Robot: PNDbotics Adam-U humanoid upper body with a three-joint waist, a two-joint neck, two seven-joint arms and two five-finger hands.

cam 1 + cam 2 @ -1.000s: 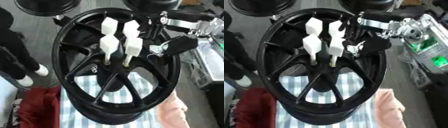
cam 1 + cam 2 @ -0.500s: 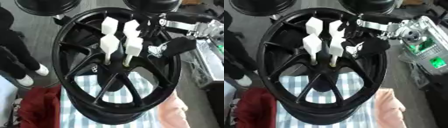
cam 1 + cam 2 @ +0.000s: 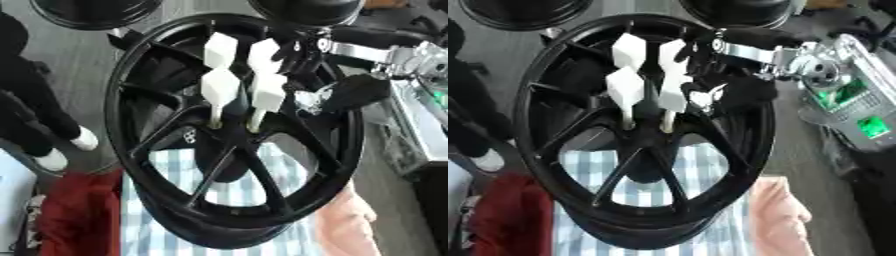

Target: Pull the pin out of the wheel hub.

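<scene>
A large black wheel hub (image 3: 236, 150) lies nearly flat and fills most of both views, its spokes meeting at a centre just below four white pins (image 3: 220, 86). The pins have blocky white heads on thin pale shafts; the two lower ones are seated in holes beside the hub centre, and the two upper ones sit just above and behind them. A small pale mark shows between the spokes, left of the hub centre, too blurred to read. No other writing can be made out.

The right hand (image 3: 710, 70) reaches in from the upper right, its dark fingers curled beside the upper right pin; whether they actually grasp it cannot be told, since black fingers blend into the black rim. The left hand is not seen.

The hub rests on a blue and white checked cloth (image 3: 254, 175), visible through the spokes. A red cloth (image 3: 74, 215) lies at lower left, a pink cloth (image 3: 346, 220) at lower right. Silver equipment with green lights (image 3: 855, 110) crowds the right edge. Other dark wheels are cut off along the top.
</scene>
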